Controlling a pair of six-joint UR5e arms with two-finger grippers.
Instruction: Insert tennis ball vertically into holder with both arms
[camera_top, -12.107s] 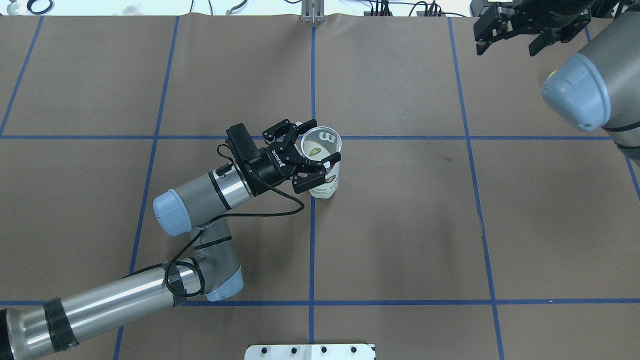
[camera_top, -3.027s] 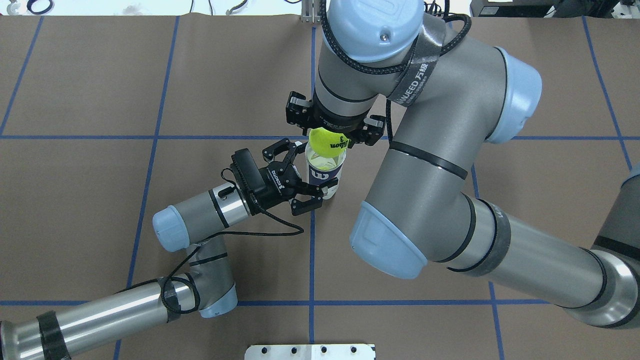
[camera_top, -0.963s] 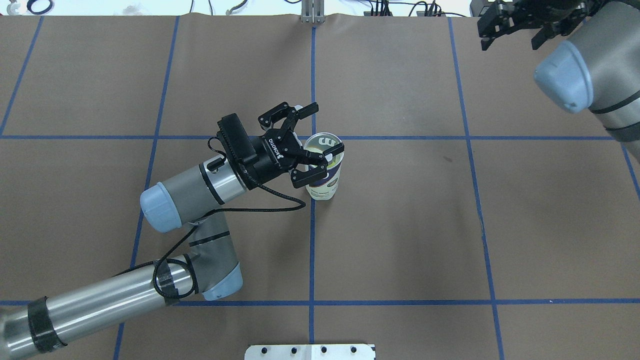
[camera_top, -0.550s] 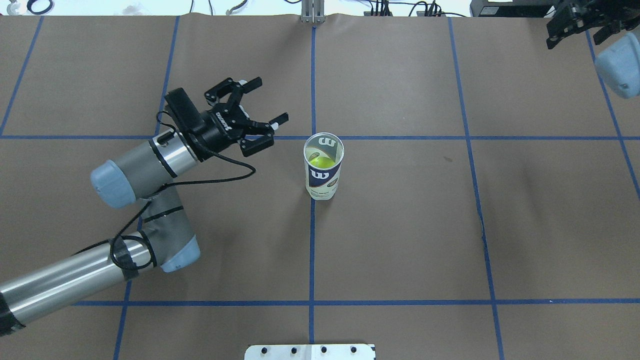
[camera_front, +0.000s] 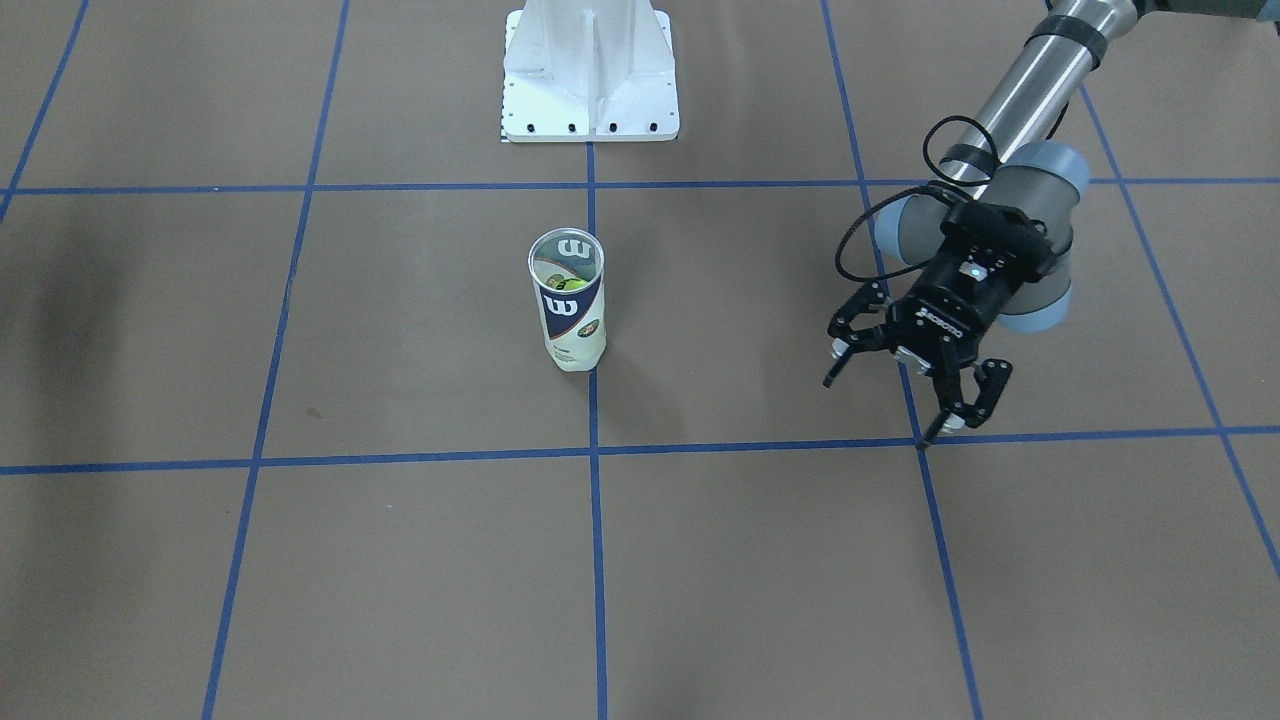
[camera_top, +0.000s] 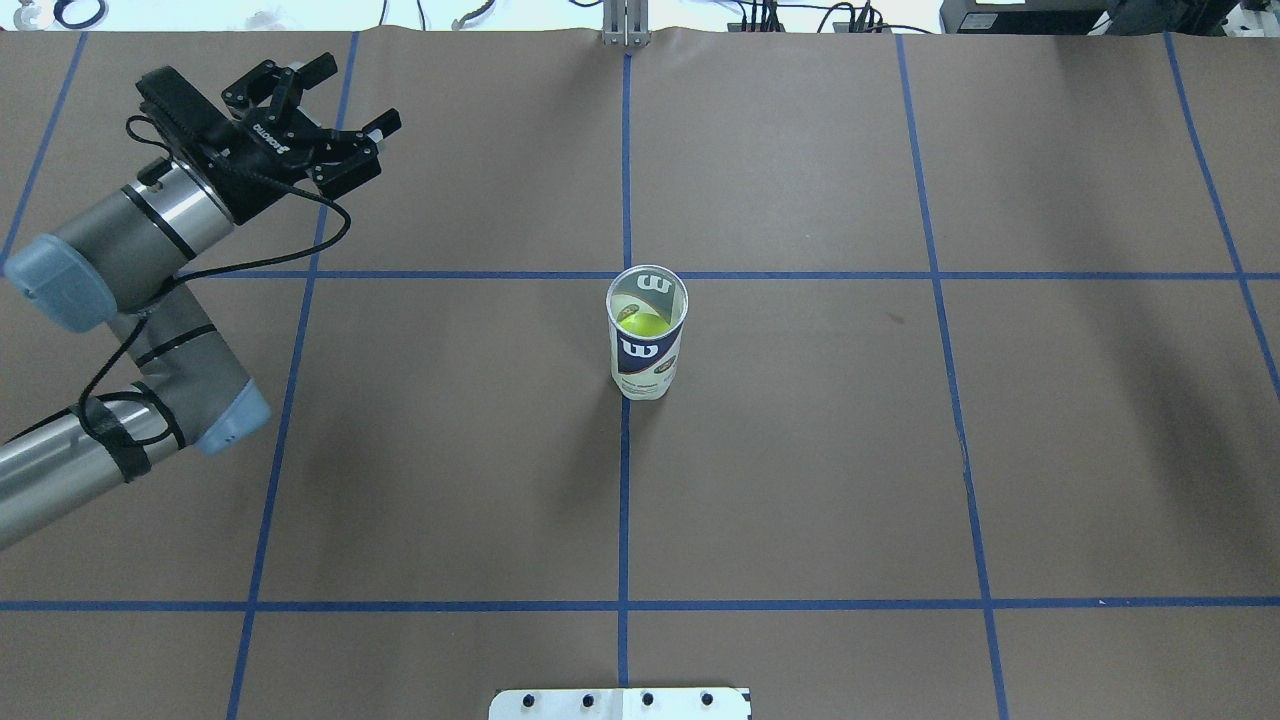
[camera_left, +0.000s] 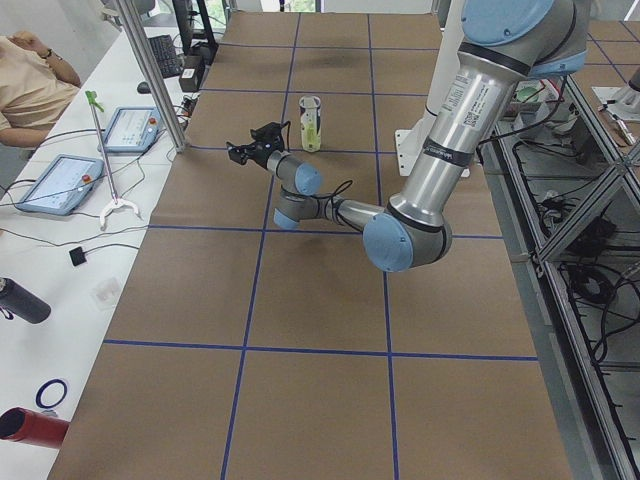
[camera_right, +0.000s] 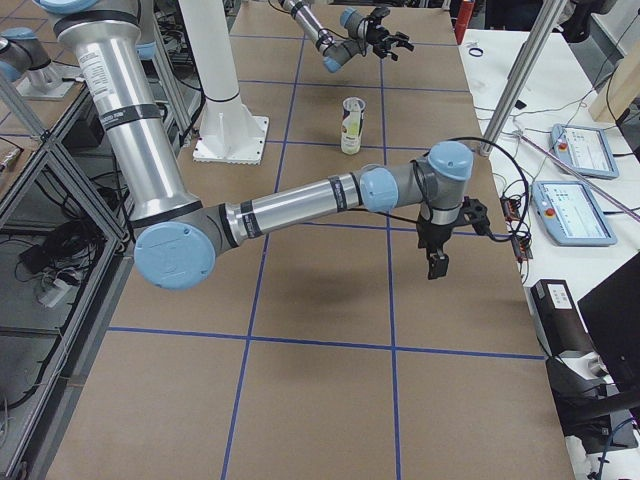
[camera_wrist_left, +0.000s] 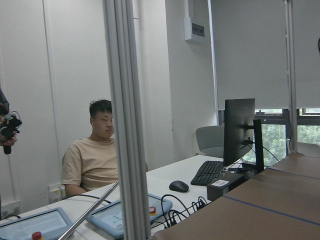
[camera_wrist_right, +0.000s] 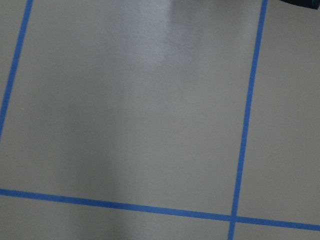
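1. Insertion complete, by the look of it: small fuzzy yellow-green tennis ball (camera_top: 640, 322) down inside the clear plastic cylindrical holder with navy-and-white "W" label (camera_top: 648, 358), low in the tube, glimpsed through the open mouth.
2. Stands upright and unsupported near the middle of the brown paper-covered worktop (camera_top: 800, 450), nothing touching.
3. Black two-finger left gripper (camera_top: 352, 95): a second ago close about the holder's rim, now well away toward the worktop's far left corner, jaws spread wide, empty.
4. Black two-finger right gripper (camera_right: 437, 268): earlier above the holder's mouth with the ball, now gone from the overhead view; shows only from the right end, pointing down near the worktop's far edge. Jaws apart.
5. Meaning for the task: ball released and seated, steadying grip no longer needed, both arms clear. Probably nothing left but parking them.
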